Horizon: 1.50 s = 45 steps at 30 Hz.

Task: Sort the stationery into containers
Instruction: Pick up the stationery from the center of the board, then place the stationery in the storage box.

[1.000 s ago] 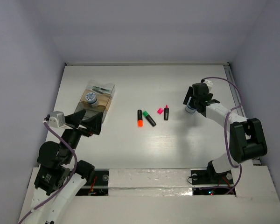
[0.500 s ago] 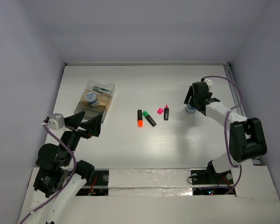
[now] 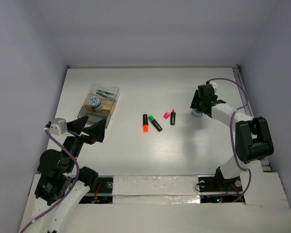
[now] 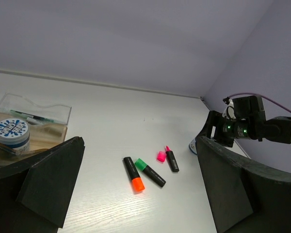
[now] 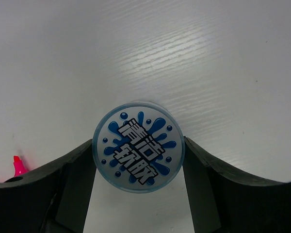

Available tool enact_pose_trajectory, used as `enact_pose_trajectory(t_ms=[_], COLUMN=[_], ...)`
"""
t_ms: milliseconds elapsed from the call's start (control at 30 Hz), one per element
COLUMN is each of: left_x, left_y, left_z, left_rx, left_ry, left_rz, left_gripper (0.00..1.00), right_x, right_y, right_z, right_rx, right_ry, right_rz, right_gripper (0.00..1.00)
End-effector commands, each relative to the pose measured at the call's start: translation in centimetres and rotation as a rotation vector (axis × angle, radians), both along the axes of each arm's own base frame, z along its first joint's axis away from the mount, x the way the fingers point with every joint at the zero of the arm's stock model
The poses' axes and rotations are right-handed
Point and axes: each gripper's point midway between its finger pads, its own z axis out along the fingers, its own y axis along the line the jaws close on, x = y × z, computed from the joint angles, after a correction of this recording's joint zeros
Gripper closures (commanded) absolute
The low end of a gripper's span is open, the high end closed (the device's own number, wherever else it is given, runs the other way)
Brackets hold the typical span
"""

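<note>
— While the right gripper (image 3: pixel 198 108) hangs low over the far right of the white table (image 3: pixel 136 155), how do its jaws stand?

— Closed in on a round blue-white lidded tub. The right wrist view shows both fingers (image 5: pixel 72 179) pressed against the tub's sides, one on each flank. The tub sits flat on the table with its printed face up.

— And the left gripper (image 3: pixel 90 127)?

— Jaws wide apart, holding nothing. It hovers at the near left, just short of the containers (image 3: pixel 99 108), and looks out toward the middle of the table.

— What lies in the containers?

— The clear boxes stand in a cluster near the left edge. A second lidded tub sits within the cluster, over the tan base. A thin pen (image 4: pixel 31 117) lies in the farthest box.

— The loose stationery?

— Mid-table, between the two arms. The orange-ended marker (image 3: pixel 145 123) and the green-ended marker (image 3: pixel 155 123) lie just beside each other, the green one slanted. To their right is a tiny pink piece (image 3: pixel 166 115). Just beside that lies the pink-ended marker (image 3: pixel 173 117), its pink tip pointing away from the arms. All four lie well apart from the containers. The pink tip also shows at the left edge of the right wrist view, near the gripped tub.
</note>
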Motion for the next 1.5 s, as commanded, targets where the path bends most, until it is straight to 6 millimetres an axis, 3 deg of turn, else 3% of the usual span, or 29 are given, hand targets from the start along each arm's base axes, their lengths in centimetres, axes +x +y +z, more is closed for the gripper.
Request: enact_pose_trajectory(t_ms=[0,100,133,233,267,333,367,433,500,533,600,633,667,733,767,833,867,900,967,1033,1067,1100,1133,1467], left_x=[-0.1,-0.1,0.0,0.0,0.1,0.1,0.2,0.2,0.4,0.4,0.6,0.6,0.7,0.6,0.6,0.6,0.5,0.5,0.5,0.5,0.5,0.5,0.4,0.4], left_y=[0.0,0.0,-0.1,0.0,0.0,0.1,0.2,0.3,0.6,0.6,0.9,0.9,0.9,1.0,1.0,0.9,0.7,0.7,0.6,0.6,0.6,0.6,0.6,0.4], left_z=[0.8,0.8,0.8,0.8,0.8,0.6,0.6,0.6,0.5,0.4,0.4,0.2,0.2,0.3,0.3,0.3,0.3,0.3,0.3,0.3,0.2,0.4,0.4,0.4], left_rx=[-0.004,-0.002,-0.001,0.001,0.0,-0.001,-0.003,-0.006,-0.007,-0.008,-0.01,-0.008,-0.008,-0.011,-0.011,-0.011,-0.007,-0.008,-0.006,-0.005,-0.003,-0.007,-0.006,-0.001], left_ry=[-0.033,-0.034,-0.031,-0.03,-0.03,-0.023,-0.02,-0.016,-0.012,-0.009,-0.003,0.003,0.005,0.004,0.004,-0.001,-0.002,-0.005,-0.004,-0.006,-0.004,-0.007,-0.009,-0.011], left_rz=[-0.003,-0.004,-0.004,-0.001,0.002,0.008,0.016,0.022,0.038,0.043,0.059,0.059,0.063,0.064,0.066,0.06,0.049,0.045,0.044,0.044,0.043,0.043,0.041,0.032], left_gripper=[0.01,0.01,0.01,0.01,0.01,0.01,0.01,0.01,0.01,0.01,0.01,0.01,0.01,0.01,0.01,0.01,0.01,0.01,0.01,0.01,0.01,0.01,0.01,0.01], right_x=[1.7,2.1,2.3,2.5,2.4,2.2,1.3,1.3,0.2,0.1,-0.5,-0.5,-0.8,-0.9,-0.9,-1.1,-0.6,-0.7,0.3,1.1,1.5,1.8,2.0,3.4], right_y=[1.1,4.6,7.7,14.1,18.1,23.4,27.3,31.3,36.0,37.7,41.2,42.7,43.9,45.9,47.2,48.7,49.3,49.9,50.1,50.4,50.6,50.8,51.0,51.0], right_z=[3.5,7.4,9.8,12.9,15.7,16.4,18.5,17.7,20.0,18.6,21.4,19.7,19.8,21.2,19.3,20.2,18.7,18.6,19.2,16.8,17.6,16.8,14.8,11.5], right_rx=[0.009,0.027,0.041,0.073,0.115,0.178,0.233,0.255,0.313,0.314,0.372,0.377,0.394,0.422,0.42,0.441,0.431,0.406,0.373,0.333,0.331,0.319,0.304,0.237], right_ry=[-0.105,-0.204,-0.249,-0.3,-0.355,-0.366,-0.405,-0.405,-0.466,-0.448,-0.54,-0.508,-0.509,-0.553,-0.521,-0.541,-0.522,-0.535,-0.566,-0.519,-0.536,-0.523,-0.49,-0.443], right_rz=[0.026,0.131,0.204,0.371,0.458,0.592,0.692,0.771,0.875,0.909,0.971,1.001,1.033,1.075,1.094,1.131,1.131,1.15,1.132,1.122,1.115,1.109,1.111,1.076], right_gripper=[0.5,0.5,0.5,0.49,0.49,0.49,0.49,0.49,0.49,0.49,0.49,0.49,0.49,0.49,0.49,0.49,0.49,0.49,0.48,0.48,0.48,0.48,0.48,0.48])
